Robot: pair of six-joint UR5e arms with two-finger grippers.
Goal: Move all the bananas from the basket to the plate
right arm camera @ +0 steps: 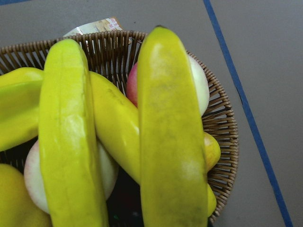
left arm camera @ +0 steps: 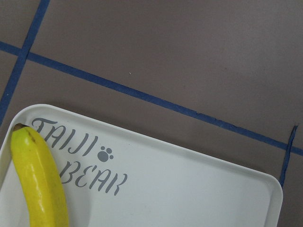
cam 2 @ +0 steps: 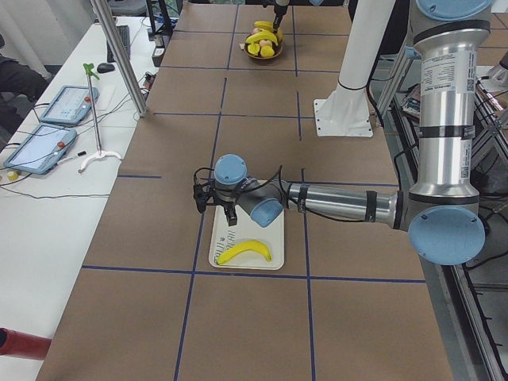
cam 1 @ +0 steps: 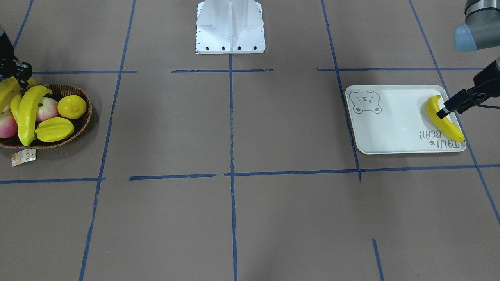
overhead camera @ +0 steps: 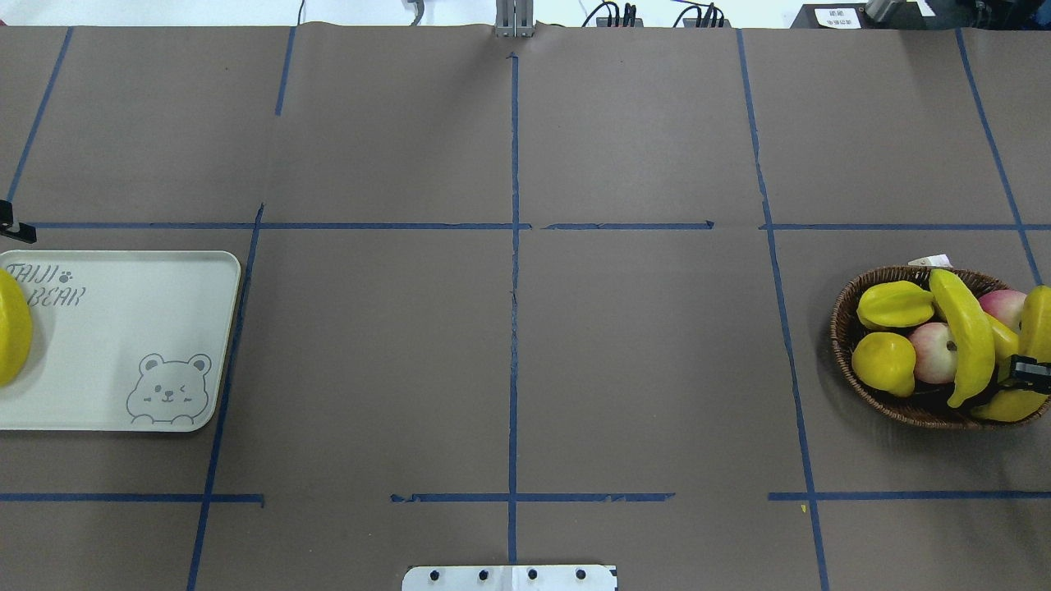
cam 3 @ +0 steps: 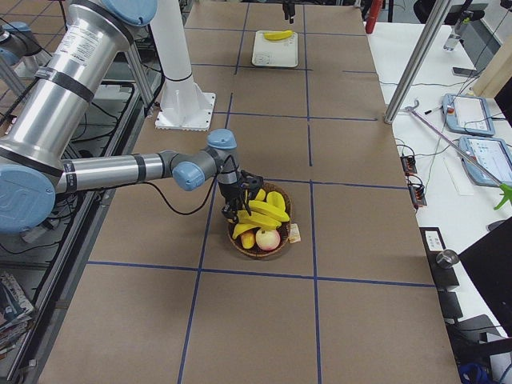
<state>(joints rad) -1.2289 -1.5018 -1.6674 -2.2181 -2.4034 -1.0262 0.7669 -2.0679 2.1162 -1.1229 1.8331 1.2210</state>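
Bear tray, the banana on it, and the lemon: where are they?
bear tray [cam 1: 394, 125], exterior front-facing view, bare middle of its surface.
banana [cam 1: 448, 128], exterior front-facing view, lower half of its body.
lemon [cam 1: 72, 106], exterior front-facing view, middle of its skin.

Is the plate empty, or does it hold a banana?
Not empty: one banana lies flat on the plate, at its lettered end.

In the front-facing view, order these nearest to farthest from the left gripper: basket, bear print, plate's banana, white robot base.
1. Banana on the plate, at the left gripper.
2. Bear print, plate's opposite end.
3. White robot base, top centre.
4. Basket, far left edge.
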